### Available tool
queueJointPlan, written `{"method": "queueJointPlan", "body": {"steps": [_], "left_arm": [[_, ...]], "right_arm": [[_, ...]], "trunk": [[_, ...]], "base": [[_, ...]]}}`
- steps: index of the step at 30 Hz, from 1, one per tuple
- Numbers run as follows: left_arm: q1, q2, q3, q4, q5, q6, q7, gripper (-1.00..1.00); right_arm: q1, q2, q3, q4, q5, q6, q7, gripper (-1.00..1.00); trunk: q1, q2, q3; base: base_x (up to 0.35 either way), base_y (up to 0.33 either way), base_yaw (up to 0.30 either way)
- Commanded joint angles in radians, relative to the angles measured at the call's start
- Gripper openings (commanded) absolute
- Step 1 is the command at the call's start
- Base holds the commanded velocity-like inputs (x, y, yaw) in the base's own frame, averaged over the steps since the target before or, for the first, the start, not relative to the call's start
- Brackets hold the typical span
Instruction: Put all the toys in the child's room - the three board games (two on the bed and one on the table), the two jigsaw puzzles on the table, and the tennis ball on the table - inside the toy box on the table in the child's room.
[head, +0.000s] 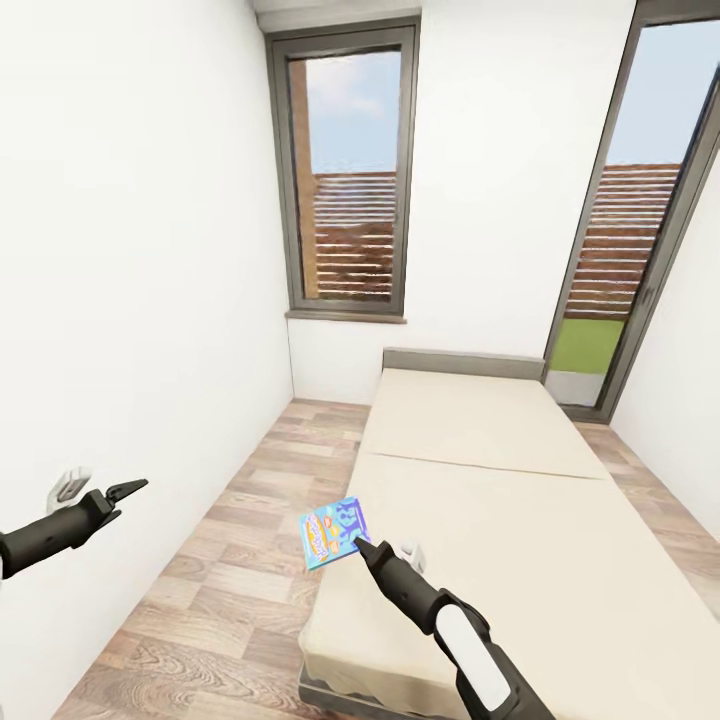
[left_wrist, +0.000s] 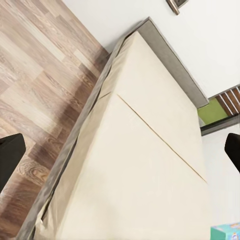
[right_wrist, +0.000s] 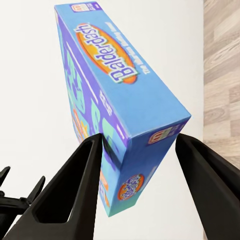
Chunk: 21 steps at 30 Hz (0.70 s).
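A blue board game (head: 335, 532) with orange-yellow art hangs tilted over the near left edge of the beige bed (head: 480, 480). My right gripper (head: 362, 546) is shut on its lower edge. In the right wrist view the box (right_wrist: 115, 100) reads "Balderdash" and stands on edge between the two dark fingers (right_wrist: 75, 190). My left gripper (head: 100, 487) is open and holds nothing, low beside the white wall. Its wrist view looks across the bed (left_wrist: 150, 165), and a blue-green box corner (left_wrist: 227, 232) shows at the edge. The toy box and table are out of view.
Wood-plank floor (head: 230, 560) runs between the white wall (head: 130, 250) and the bed. A low grey headboard (head: 463, 362) stands at the far end. A tall window (head: 350, 180) is behind it, and a glass door (head: 640, 230) is at the right.
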Motion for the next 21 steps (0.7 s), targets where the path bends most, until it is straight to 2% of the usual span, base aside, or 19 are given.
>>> {"method": "queueJointPlan", "body": {"steps": [1,10,21], "left_arm": [[-0.001,0.0,0.001,0.001,0.005,0.008,0.0,1.0],[-0.001,0.0,0.001,0.003,0.002,0.008,0.006,1.0],[-0.001,-0.002,0.0,0.004,-0.001,0.007,0.006,1.0]], "right_arm": [[-0.001,0.0,0.0,0.0,-0.006,0.003,0.0,-1.0],[-0.001,-0.003,0.003,0.002,-0.006,-0.049,-0.009,-1.0],[-0.001,-0.004,0.005,0.003,-0.006,-0.062,-0.01,-1.0]], "trunk": [[-0.004,0.006,0.002],[-0.038,0.069,0.03],[-0.08,0.146,0.064]], "base": [[0.0,0.0,0.0],[0.0,0.0,0.0],[0.0,0.0,0.0]]}}
